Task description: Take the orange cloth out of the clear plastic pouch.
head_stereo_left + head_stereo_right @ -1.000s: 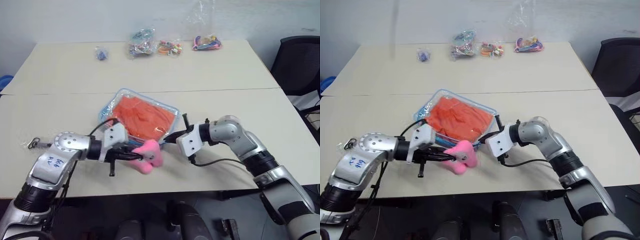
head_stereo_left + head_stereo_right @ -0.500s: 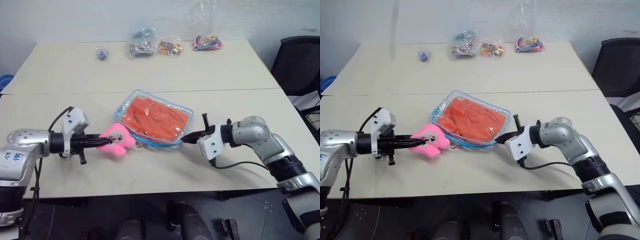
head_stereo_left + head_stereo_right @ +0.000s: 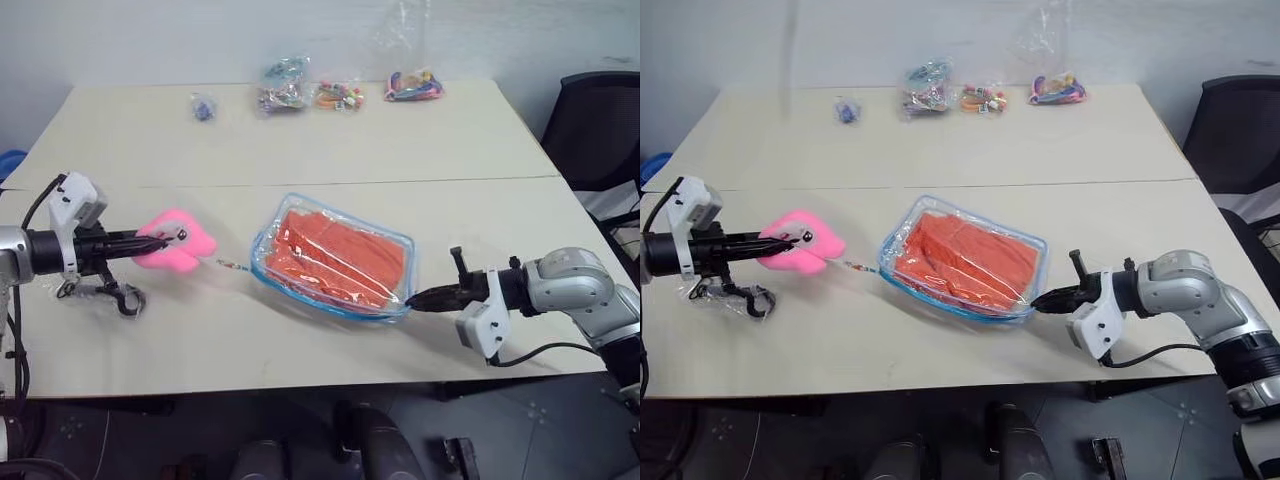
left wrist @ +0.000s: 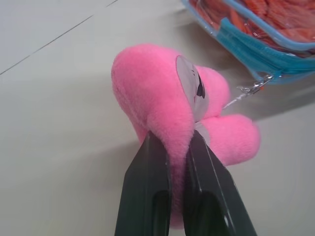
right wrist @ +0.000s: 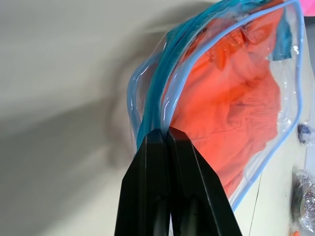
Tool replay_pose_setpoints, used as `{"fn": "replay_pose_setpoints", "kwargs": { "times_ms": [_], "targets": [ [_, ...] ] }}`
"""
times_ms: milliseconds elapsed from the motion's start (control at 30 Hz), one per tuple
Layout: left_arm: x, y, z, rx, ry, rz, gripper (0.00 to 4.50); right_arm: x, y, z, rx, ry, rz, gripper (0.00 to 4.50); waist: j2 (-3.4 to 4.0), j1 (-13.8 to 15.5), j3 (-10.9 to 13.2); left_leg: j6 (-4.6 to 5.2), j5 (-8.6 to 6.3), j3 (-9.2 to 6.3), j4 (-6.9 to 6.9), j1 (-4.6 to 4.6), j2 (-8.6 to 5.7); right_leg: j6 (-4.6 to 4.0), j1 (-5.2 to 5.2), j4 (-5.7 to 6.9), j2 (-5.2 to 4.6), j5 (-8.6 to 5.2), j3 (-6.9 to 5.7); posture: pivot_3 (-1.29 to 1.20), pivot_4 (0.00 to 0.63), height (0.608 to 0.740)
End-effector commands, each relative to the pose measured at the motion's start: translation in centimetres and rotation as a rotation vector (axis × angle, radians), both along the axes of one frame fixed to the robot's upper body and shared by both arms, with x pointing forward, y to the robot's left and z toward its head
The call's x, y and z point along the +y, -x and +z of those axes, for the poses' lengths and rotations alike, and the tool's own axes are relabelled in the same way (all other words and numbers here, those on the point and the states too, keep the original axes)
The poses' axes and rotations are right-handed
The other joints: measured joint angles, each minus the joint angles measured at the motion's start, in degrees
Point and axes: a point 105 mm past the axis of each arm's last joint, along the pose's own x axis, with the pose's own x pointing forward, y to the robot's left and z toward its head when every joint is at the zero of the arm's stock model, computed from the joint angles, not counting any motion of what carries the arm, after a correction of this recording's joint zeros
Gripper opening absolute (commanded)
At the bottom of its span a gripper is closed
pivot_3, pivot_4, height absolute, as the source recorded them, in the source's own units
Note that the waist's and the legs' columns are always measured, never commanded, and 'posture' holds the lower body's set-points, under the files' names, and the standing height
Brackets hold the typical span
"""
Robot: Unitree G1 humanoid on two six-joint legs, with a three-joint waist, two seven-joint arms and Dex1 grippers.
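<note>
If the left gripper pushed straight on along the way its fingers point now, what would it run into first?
The left gripper is already clamped on the pink plush charm, so that comes first. Beyond it, the line seems to lead to the clear plastic pouch, though depth is uncertain.

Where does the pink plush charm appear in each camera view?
Left eye view: pink plush charm at left, pinched by the left gripper.
Right eye view: at left.
Left wrist view: centre.
Right wrist view: not in it.
Shared landmark: the clear plastic pouch, with its light-blue edging.
</note>
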Motion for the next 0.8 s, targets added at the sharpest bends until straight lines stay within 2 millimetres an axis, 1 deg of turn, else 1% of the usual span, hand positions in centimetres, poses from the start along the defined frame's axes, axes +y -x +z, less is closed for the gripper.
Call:
{"fn": "replay_pose_setpoints", "kwargs": {
  "times_ms": [33, 133, 200, 233, 300, 367, 433, 600, 633, 700, 767, 800],
  "targets": [
    [-1.1, 0.8, -0.8, 0.023, -0.026, -0.059, 0.00, -0.3, -0.6, 1.0, -0.051, -0.013, -0.011, 0.02, 0.00, -0.2, 0.0, -0.02, -0.01, 0.06, 0.00, 0.00, 0.04, 0.00, -0.02, 0.01, 0.00, 0.00, 0.03, 0.00, 0.150, 0.740],
    [-2.2, 1.3, -2.2, 0.061, -0.026, -0.094, 0.00, 0.2, -0.7, 1.1, -0.047, -0.041, -0.013, 0.02, 0.00, -0.4, 0.0, -0.04, -0.03, 0.07, -0.01, 0.04, 0.09, -0.02, -0.07, 0.02, 0.03, -0.01, 0.06, 0.00, 0.150, 0.740],
    [-2.5, 1.4, -2.9, 0.072, -0.025, -0.094, 0.66, 0.4, -0.8, 1.3, -0.030, -0.059, -0.026, 0.00, 0.00, -0.3, 0.0, -0.04, -0.03, 0.08, 0.00, 0.04, 0.09, -0.03, -0.08, 0.03, 0.03, -0.01, 0.07, 0.00, 0.150, 0.740],
    [-2.5, 1.4, -3.0, 0.073, -0.024, -0.091, 0.89, 0.5, -0.8, 1.3, -0.026, -0.063, -0.028, 0.00, 0.00, -0.3, 0.0, -0.04, -0.03, 0.08, 0.00, 0.04, 0.09, -0.03, -0.07, 0.03, 0.03, -0.01, 0.07, 0.00, 0.150, 0.740],
    [-2.6, 1.5, -3.1, 0.078, -0.022, -0.096, 1.57, 0.5, -0.7, 1.4, -0.005, -0.076, -0.048, 0.43, 0.00, -0.3, 0.0, -0.04, -0.03, 0.08, 0.01, 0.04, 0.09, -0.03, -0.07, 0.03, 0.03, -0.01, 0.07, 0.00, 0.150, 0.740],
    [-2.5, 1.5, -3.1, 0.079, -0.021, -0.094, 2.16, 0.3, -0.6, 1.5, 0.011, -0.084, -0.066, 0.96, 0.00, -0.3, 0.0, -0.04, -0.03, 0.08, 0.00, 0.04, 0.09, -0.03, -0.07, 0.03, 0.03, 0.00, 0.07, 0.00, 0.150, 0.740],
    [-2.1, 1.5, -3.1, 0.079, -0.020, -0.087, 2.83, 0.0, -0.4, 1.6, 0.034, -0.093, -0.092, 1.71, 0.00, -0.3, 0.0, -0.04, -0.03, 0.07, 0.00, 0.04, 0.09, -0.03, -0.07, 0.02, 0.03, -0.01, 0.07, 0.00, 0.150, 0.740],
    [0.1, 1.6, -2.8, 0.074, -0.061, -0.032, 4.37, -1.2, 0.4, 2.3, 0.073, -0.144, -0.177, 3.45, 0.00, 0.1, 0.0, -0.02, -0.05, 0.07, 0.00, 0.04, 0.08, -0.03, -0.08, 0.01, 0.02, 0.00, 0.07, 0.00, 0.150, 0.740],
    [0.9, 1.5, -2.7, 0.065, -0.074, 0.002, 4.50, -1.4, 0.5, 2.5, 0.092, -0.169, -0.205, 3.81, 0.00, 0.1, 0.0, -0.02, -0.05, 0.06, 0.00, 0.04, 0.09, -0.03, -0.08, 0.01, 0.03, -0.01, 0.07, 0.00, 0.150, 0.740],
    [2.6, 1.1, -1.7, 0.037, -0.076, 0.072, 4.50, -1.6, 1.0, 3.1, 0.153, -0.243, -0.274, 4.45, 0.00, 0.2, 0.0, -0.01, -0.07, 0.06, 0.00, 0.04, 0.09, -0.03, -0.08, 0.01, 0.03, -0.01, 0.07, 0.00, 0.150, 0.740],
    [4.1, 0.7, -0.2, -0.002, -0.080, 0.132, 4.50, -1.6, 1.8, 3.7, 0.290, -0.334, -0.361, 4.45, 0.00, 0.3, 0.0, -0.01, -0.07, 0.05, 0.01, 0.04, 0.09, -0.03, -0.07, 0.00, 0.04, -0.01, 0.05, 0.00, 0.150, 0.740],
    [4.5, 0.4, 0.7, -0.029, -0.085, 0.142, 4.50, -1.5, 2.4, 3.9, 0.374, -0.370, -0.397, 4.45, 0.00, 0.3, 0.0, 0.01, -0.08, 0.03, 0.01, 0.03, 0.09, -0.03, -0.07, 0.01, 0.03, -0.01, 0.05, 0.00, 0.150, 0.740]
  ]
}}
